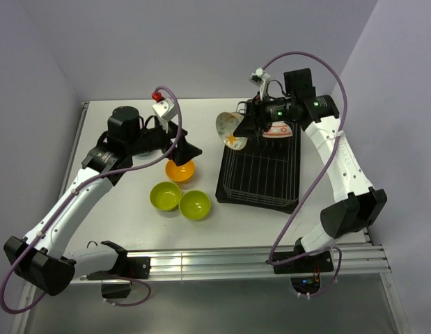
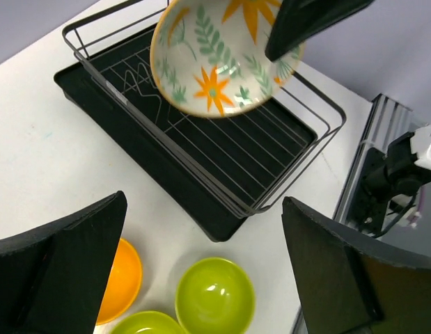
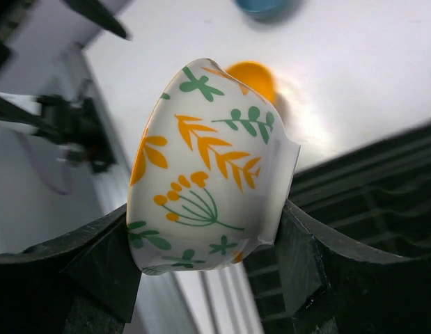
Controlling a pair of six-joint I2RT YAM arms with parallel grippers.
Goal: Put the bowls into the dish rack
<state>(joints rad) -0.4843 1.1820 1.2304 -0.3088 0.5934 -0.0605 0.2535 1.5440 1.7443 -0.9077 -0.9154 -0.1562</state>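
Note:
My right gripper (image 1: 246, 125) is shut on the cream-white bowl (image 1: 231, 129) with orange and green leaf marks. It holds the bowl tilted on its side above the far left corner of the black wire dish rack (image 1: 260, 182). The bowl also shows in the left wrist view (image 2: 215, 62) and in the right wrist view (image 3: 208, 188). A salmon-red bowl (image 1: 276, 131) stands in the rack's far end. My left gripper (image 1: 186, 149) is open and empty above the orange bowl (image 1: 180, 171). Two lime green bowls (image 1: 165, 195) (image 1: 195, 204) sit side by side on the table. A blue bowl (image 3: 262, 7) lies beyond the orange one.
The rack (image 2: 271, 174) lies right of the three loose bowls (image 2: 215, 296), its near half bare wire. Grey walls close the back and sides. An aluminium rail (image 1: 222, 261) runs along the near edge.

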